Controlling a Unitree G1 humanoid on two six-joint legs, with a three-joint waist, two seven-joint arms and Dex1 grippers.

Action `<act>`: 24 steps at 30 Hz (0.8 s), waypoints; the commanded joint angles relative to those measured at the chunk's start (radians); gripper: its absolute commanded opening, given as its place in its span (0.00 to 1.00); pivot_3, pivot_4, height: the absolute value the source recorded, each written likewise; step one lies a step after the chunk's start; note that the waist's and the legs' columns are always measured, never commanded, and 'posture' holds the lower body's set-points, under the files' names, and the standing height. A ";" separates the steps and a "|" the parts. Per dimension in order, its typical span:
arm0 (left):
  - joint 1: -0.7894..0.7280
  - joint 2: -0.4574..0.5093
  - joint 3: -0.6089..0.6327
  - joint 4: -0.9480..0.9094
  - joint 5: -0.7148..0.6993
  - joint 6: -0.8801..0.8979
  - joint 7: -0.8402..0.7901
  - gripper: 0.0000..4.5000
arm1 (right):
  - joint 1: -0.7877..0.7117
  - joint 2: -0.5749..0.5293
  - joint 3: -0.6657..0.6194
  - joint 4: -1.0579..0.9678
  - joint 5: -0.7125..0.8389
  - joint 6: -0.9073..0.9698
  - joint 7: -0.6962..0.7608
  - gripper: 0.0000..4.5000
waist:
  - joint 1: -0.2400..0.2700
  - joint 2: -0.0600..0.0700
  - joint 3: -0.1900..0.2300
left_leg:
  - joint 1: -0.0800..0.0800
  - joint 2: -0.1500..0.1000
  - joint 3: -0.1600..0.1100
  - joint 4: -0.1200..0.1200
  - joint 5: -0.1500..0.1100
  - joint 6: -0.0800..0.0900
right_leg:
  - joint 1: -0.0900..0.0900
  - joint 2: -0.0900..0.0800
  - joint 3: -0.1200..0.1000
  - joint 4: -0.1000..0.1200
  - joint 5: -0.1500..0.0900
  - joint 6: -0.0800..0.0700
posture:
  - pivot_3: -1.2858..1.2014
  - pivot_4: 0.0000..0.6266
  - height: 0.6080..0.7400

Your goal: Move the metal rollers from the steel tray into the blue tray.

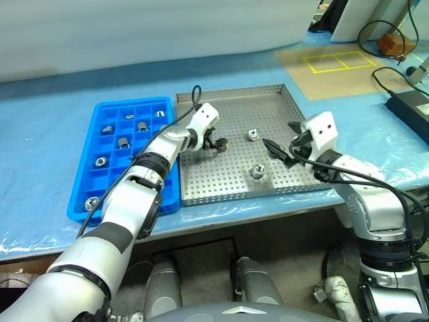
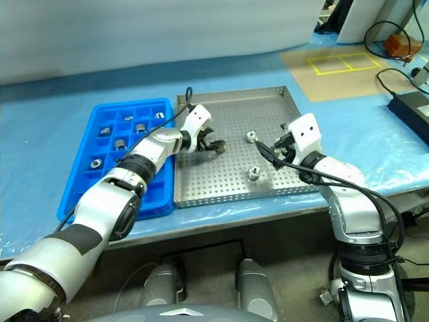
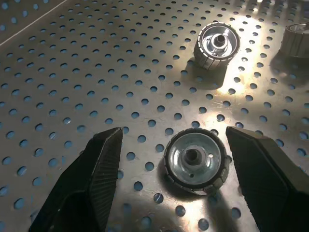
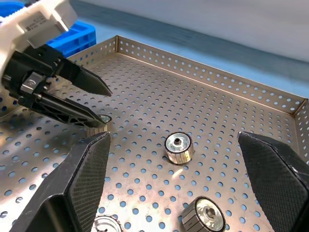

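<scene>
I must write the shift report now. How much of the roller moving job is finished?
Partly done. Several shiny metal rollers already sit in compartments of the bright blue plastic grid tray. In hand: the left gripper, open, straddles one roller on the perforated steel tray without gripping it. Left: four rollers on the steel tray, counting that one. The right gripper is open and empty.

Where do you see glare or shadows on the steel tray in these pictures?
Left wrist view: bright glare on the steel tray beside a roller, which casts a dark shadow. Right wrist view: soft sheen on the tray. Head views: even light, faint shadow under the left claw.
</scene>
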 commanded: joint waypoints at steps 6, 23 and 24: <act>-0.028 -0.016 0.030 0.033 0.030 -0.009 0.043 0.80 | -0.008 -0.008 0.037 -0.082 0.042 0.020 0.016 0.98 | -0.004 0.000 0.000 | 0.001 0.001 0.000 -0.001 0.000 0.000 | 0.000 0.001 -0.001 0.000 0.000 0.000 | 0.32 0.24 1.00; 0.013 -0.024 0.028 0.049 0.088 0.039 0.086 0.80 | -0.057 -0.015 0.062 -0.012 -0.004 -0.022 0.001 0.98 | -0.001 0.000 0.000 | 0.000 0.000 0.000 -0.004 0.000 0.000 | 0.001 0.000 -0.001 -0.005 0.000 0.000 | 0.33 0.24 1.00; 0.013 -0.021 0.033 0.052 0.085 0.042 0.086 0.80 | -0.053 -0.015 0.063 -0.013 -0.005 -0.023 0.000 0.98 | -0.001 0.000 0.000 | 0.000 0.000 0.000 -0.004 0.000 0.000 | 0.001 0.000 -0.001 -0.006 0.000 0.000 | 0.33 0.24 1.00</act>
